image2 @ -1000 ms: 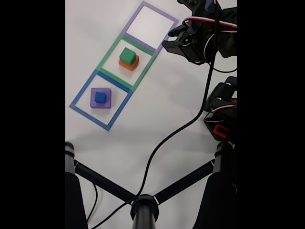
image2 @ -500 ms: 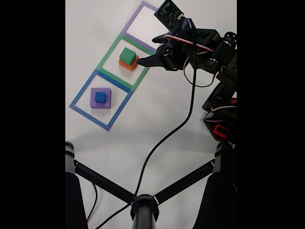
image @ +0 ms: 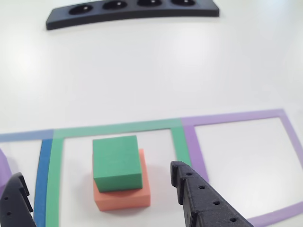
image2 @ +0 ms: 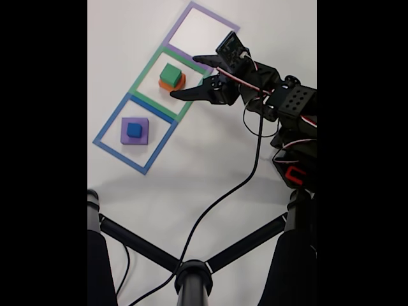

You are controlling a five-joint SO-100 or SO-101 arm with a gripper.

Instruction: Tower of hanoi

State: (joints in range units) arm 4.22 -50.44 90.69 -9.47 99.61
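White table (image2: 210, 166) is marked with three taped squares. Green cube (image2: 170, 74) is stacked on orange block (image2: 176, 85) inside green square (image2: 141, 78). Gripper (image2: 183, 77) is spread wide, straddling the stack. Cube judged light, rigid; flat opposite sides suit grasping.

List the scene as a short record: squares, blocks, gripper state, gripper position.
squares: blue square, green square, purple square in a row on the table
green square: green block stacked on orange block
blue square: small blue block on purple block
purple square: nothing inside
gripper: open
gripper position: fingers on either side of the green block, not touching it
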